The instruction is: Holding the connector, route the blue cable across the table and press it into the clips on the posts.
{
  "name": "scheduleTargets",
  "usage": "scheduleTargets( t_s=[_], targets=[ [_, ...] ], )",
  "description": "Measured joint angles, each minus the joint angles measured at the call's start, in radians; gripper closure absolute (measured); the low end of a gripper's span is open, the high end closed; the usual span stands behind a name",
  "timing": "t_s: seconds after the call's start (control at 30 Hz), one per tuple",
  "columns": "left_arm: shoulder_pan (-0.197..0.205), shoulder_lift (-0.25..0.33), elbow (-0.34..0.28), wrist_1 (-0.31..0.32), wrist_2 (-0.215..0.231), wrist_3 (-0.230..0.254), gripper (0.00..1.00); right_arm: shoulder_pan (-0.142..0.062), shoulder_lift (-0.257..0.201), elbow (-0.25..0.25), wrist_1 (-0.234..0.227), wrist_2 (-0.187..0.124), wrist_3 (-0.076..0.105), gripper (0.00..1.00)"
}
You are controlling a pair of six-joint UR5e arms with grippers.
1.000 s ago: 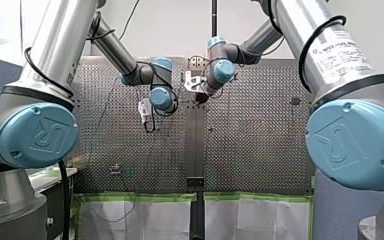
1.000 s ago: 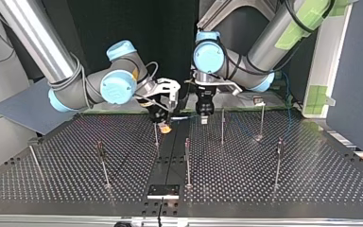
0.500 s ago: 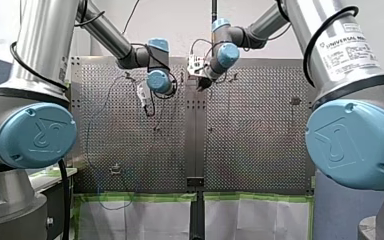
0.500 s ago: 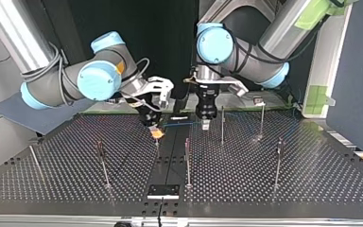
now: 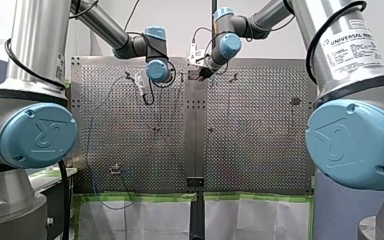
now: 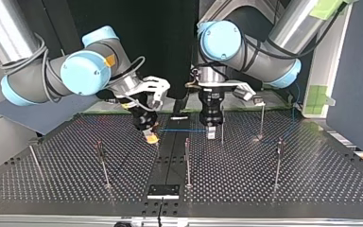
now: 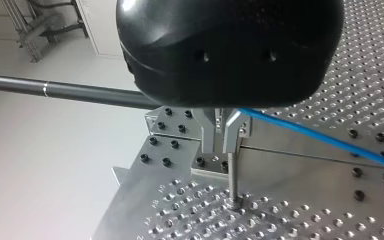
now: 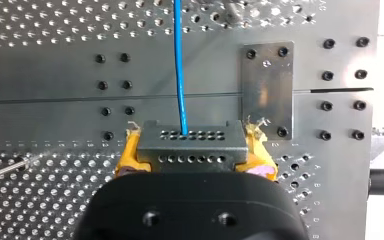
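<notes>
In the top view the nearest row of posts (image 6: 187,163) carries clips (image 6: 187,142) at the tops. I cannot tell whether any clip holds cable, because the line is too thin to follow there. Just behind that row both grippers hang low over the perforated table (image 6: 312,189). My right gripper (image 6: 150,137) pinches the grey connector (image 8: 190,148) between its yellow pads (image 8: 126,152). The blue cable (image 6: 184,130) leaves the connector's face and runs taut to my left gripper (image 6: 211,133). There the metal fingers (image 7: 208,132) are drawn close together. The cable comes out at their side, so they seem to nip it, just beside a post (image 7: 233,180). Further back, a thin blue line shows near the table's far corner at the view's right. I judge the routing to be under way: the connector is in hand and one span is stretched. Pressing the cable into the clips looks mostly left to do.
</notes>
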Motion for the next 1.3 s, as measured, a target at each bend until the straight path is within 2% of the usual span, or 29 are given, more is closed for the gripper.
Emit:
scheduleTargets(
  t_s=[0.03,0.23,0.33,0.43,0.6,0.77,1.0,1.3],
  targets=[
    [0.002,0.0,0.004,-0.001,0.006,0.0,0.86,-0.002,0.0,-0.001,-0.003,0.0,0.005,1.0],
    [0.018,-0.007,0.017,-0.005,0.053,0.001,0.86,-0.016,0.001,-0.009,-0.021,-0.012,0.033,1.0],
    [0.024,-0.023,0.026,-0.01,0.072,0.002,0.86,-0.02,0.002,-0.011,-0.024,-0.024,0.038,1.0],
    [0.029,-0.048,0.043,-0.021,0.074,0.006,0.86,-0.023,0.004,-0.013,-0.026,-0.037,0.04,1.0],
    [0.043,-0.075,0.069,-0.003,0.072,0.009,0.84,-0.028,0.011,-0.015,-0.033,-0.048,0.04,1.0],
    [0.061,-0.088,0.098,-0.005,0.095,0.008,0.84,-0.033,0.031,-0.025,-0.037,-0.055,0.04,1.0],
    [0.079,-0.133,0.145,-0.031,0.134,0.007,0.84,-0.044,0.06,-0.065,-0.037,-0.059,0.045,1.0],
    [0.11,-0.21,0.227,-0.05,0.152,-0.006,0.84,-0.073,0.079,-0.124,-0.033,-0.064,0.052,1.0]
  ],
)
